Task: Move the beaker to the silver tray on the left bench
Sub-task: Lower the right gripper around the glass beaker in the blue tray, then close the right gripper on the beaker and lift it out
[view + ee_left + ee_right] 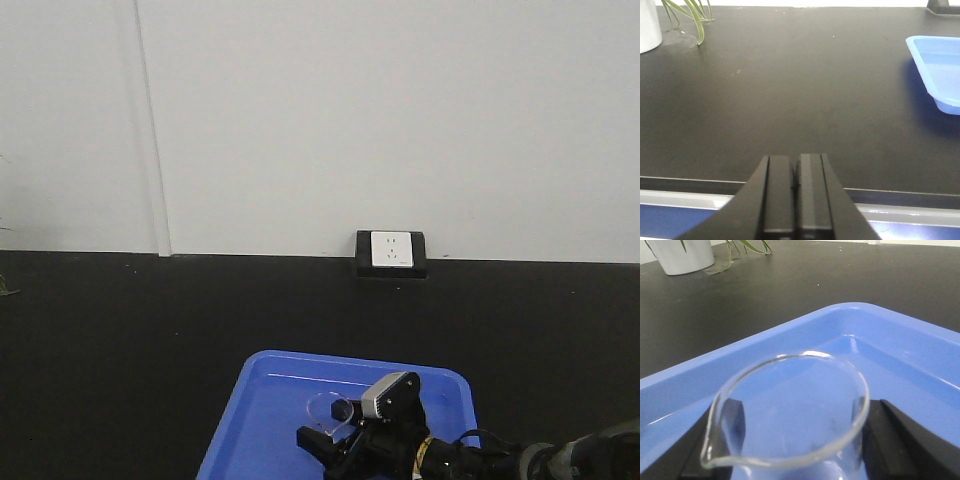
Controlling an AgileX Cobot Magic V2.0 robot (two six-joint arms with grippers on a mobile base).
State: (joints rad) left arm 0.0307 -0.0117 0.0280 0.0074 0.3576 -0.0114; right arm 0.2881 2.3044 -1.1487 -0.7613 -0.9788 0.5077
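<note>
Front view: a white wall is seen at the back, a black bench below it, and a socket where they meet.
Blue tray: set at the near edge of the bench; only the beaker is seen in it.
Beaker: found inside the blue tray, nr the middle; nothing is seen in it.
R gripper: seen low right, placed round the beaker.
Silver tray: not seen in any view.
L wrist view: the L gripper is pressed closed w/ nothing in it, over the near edge of the bench.
Blue tray, L view: seen far right, well apart from the L gripper; that part is bare.
Pot & plant: seen at the far left corner.
R wrist view: the gap is filled by the beaker; black fingers are laid on both sides below the rim, so it is judged to be gripped.
Lifted or not: can't be told.
Handling: judged light, stiff, smooth and slippy, easy to break.
Where to hold: the straight sides under the flared rim, spout kept off the pads, squeezed softly, kept upright.
</note>
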